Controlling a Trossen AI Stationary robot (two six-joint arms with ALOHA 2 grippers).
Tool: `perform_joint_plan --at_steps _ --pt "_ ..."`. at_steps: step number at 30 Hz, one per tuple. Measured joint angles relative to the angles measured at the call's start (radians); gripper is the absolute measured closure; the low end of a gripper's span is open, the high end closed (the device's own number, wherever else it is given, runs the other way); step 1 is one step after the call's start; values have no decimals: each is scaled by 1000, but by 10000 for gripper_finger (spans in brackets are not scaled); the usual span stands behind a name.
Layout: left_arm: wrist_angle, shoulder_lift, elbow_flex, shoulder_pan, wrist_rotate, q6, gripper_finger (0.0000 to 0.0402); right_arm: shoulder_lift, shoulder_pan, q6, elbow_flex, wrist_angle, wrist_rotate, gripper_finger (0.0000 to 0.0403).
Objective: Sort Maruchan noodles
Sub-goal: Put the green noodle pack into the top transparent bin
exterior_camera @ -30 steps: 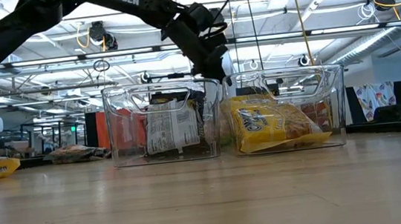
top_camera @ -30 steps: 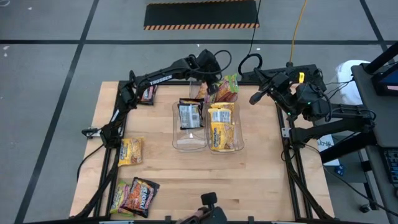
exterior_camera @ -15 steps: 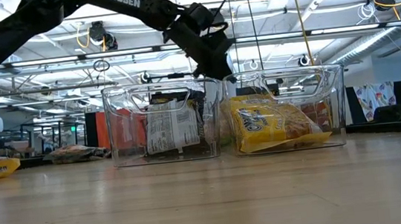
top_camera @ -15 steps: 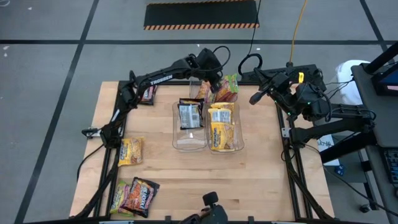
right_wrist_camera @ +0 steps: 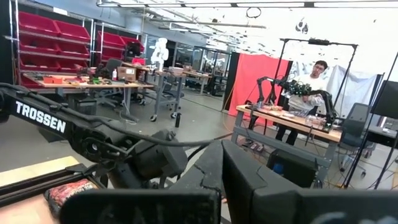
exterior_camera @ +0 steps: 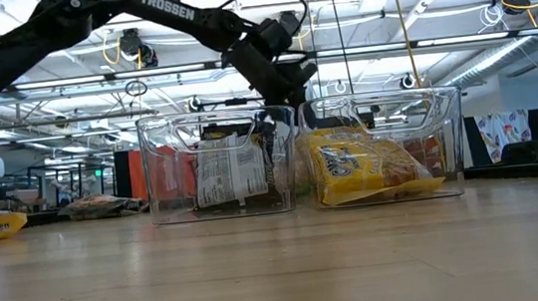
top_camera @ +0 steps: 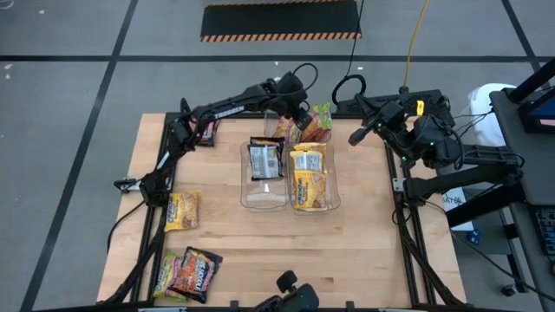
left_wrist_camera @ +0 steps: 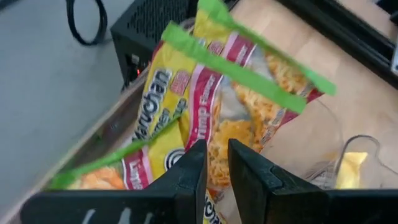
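A: Starting from the two clear plastic bins (top_camera: 290,178) at the middle of the wooden table (top_camera: 364,234), where is the left gripper (top_camera: 299,121)?

B: It hangs just past the bins' far rims, over three pink-and-green Maruchan packets (left_wrist_camera: 211,112) lying overlapped at the table's far edge. In the left wrist view its two dark, blocky fingers (left_wrist_camera: 186,180) stand slightly parted, a narrow gap between them. The glossy, crinkled wrappers show through that gap, but nothing is pinched there.

A: And the bins themselves?

B: Both are rectangular, thin-walled and see-through. The bin nearer the left arm holds a dark packet (top_camera: 265,159) showing its pale printed back. The other holds yellow packets (top_camera: 309,178), slumped against its wall in the low view.

A: What lies away from the bins?

B: Toward the left arm's side a yellow packet (top_camera: 182,211) lies flat, well apart from them. Beyond it, at the near corner, is a dark brown-orange packet (top_camera: 194,271), partly over another packet. One more dark packet (top_camera: 205,132) sits at the far corner by the left arm's base.

A: The right gripper (top_camera: 356,135)?

B: It waits raised beyond the bins' right side, off the table's far corner, fingers pressed together on nothing.
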Motion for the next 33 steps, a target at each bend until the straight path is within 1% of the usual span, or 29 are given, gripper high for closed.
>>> perform_joint_plan --at_steps 2,4,7,8,10,13,15,19,24,29,33 --pt "24 23 1 -3 0 -15 332 -2 0 -9 0 1 1 403" --pt "4 37 -1 -2 7 -40 332 -6 0 -10 0 0 0 403" --pt "9 54 -1 -2 19 -31 332 -14 0 -11 0 0 1 403" --pt "-6 56 -1 -2 18 -11 332 -16 0 -13 0 1 1 403" --pt "16 62 0 -7 -2 54 332 -23 0 -13 0 0 1 403" --pt "15 63 0 -16 -87 169 332 -29 0 -13 0 0 2 403" --pt "14 63 0 -19 -113 230 332 -32 0 -13 0 0 1 403" --pt "-2 63 0 -20 -113 284 332 -37 0 -16 0 0 1 403" --pt "23 63 0 -16 -113 349 332 -37 0 -31 0 0 1 403" --pt "31 63 0 -7 -53 323 332 -37 0 -37 0 -1 1 403" --pt "31 63 0 -7 -44 310 332 -37 0 -58 0 -1 1 403"
